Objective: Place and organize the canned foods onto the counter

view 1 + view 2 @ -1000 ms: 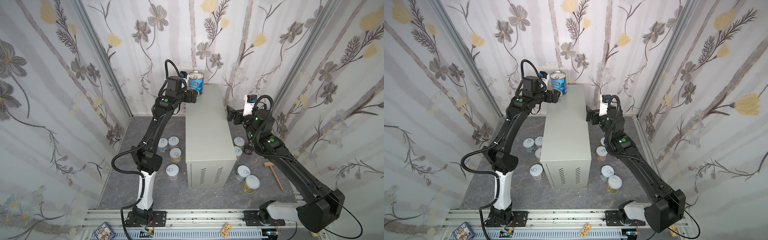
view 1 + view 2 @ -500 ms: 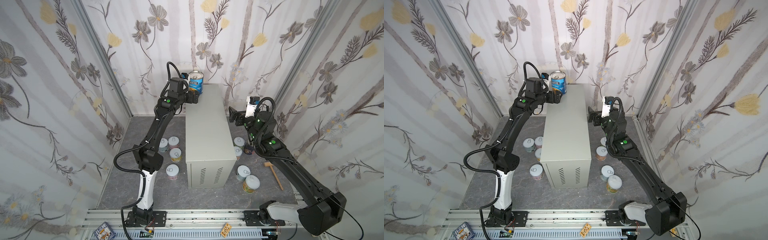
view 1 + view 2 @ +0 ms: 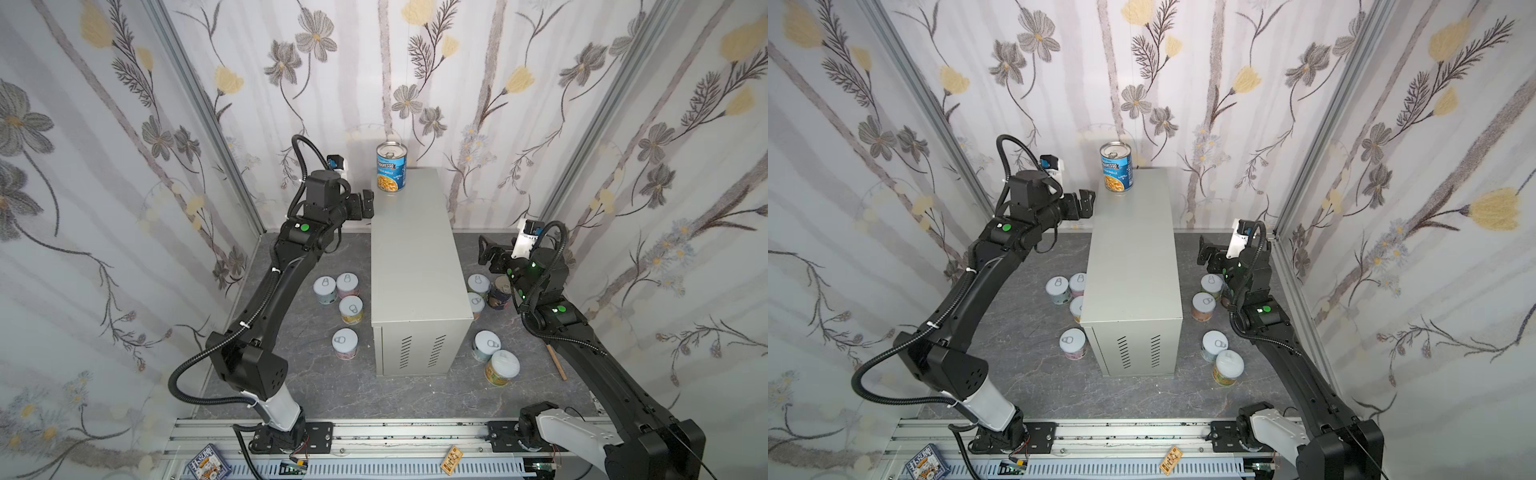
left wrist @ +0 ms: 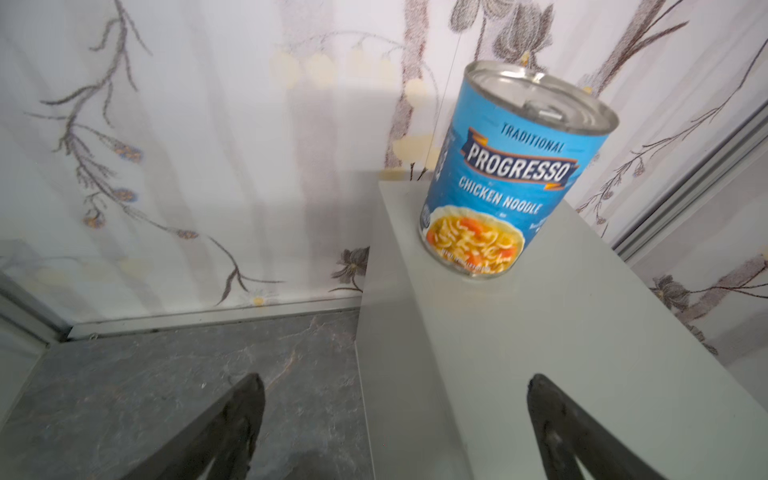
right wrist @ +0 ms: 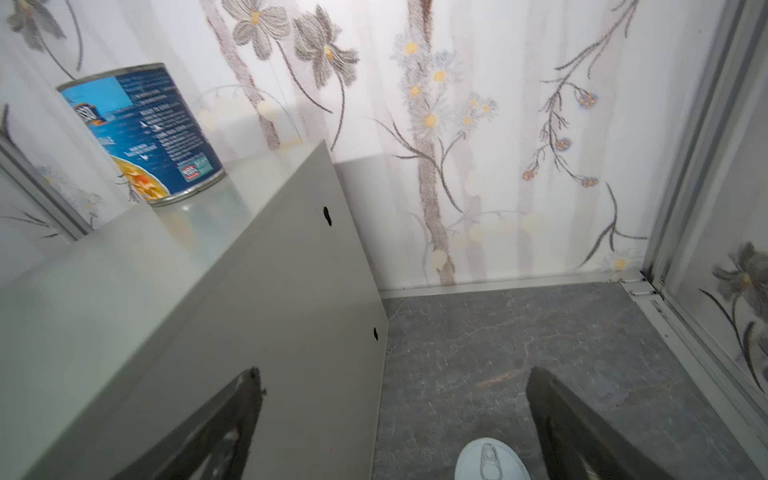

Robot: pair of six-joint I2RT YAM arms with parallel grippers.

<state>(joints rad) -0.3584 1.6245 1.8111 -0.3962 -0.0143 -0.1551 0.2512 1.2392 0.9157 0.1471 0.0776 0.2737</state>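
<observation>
Your left fingers (image 4: 232, 432) have let go of the blue soup can (image 3: 390, 166) and pulled back, spread wide and empty. The can now stands upright on its own at the far left corner of the desk (image 3: 415, 257). Your right fingers (image 5: 582, 436), also wide and empty, have drawn back from the desk's right edge. One can is placed. The short cans (image 3: 345, 343) and a dark can (image 3: 498, 291) still sit on the floor (image 3: 316, 386) either side, so the next pick can probably begin.

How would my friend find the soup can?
Look for the tall grey cabinet in the middle. On its top, at the far end, stands a blue Progresso can. It is the only can up there; the other cans sit on the floor.
</observation>
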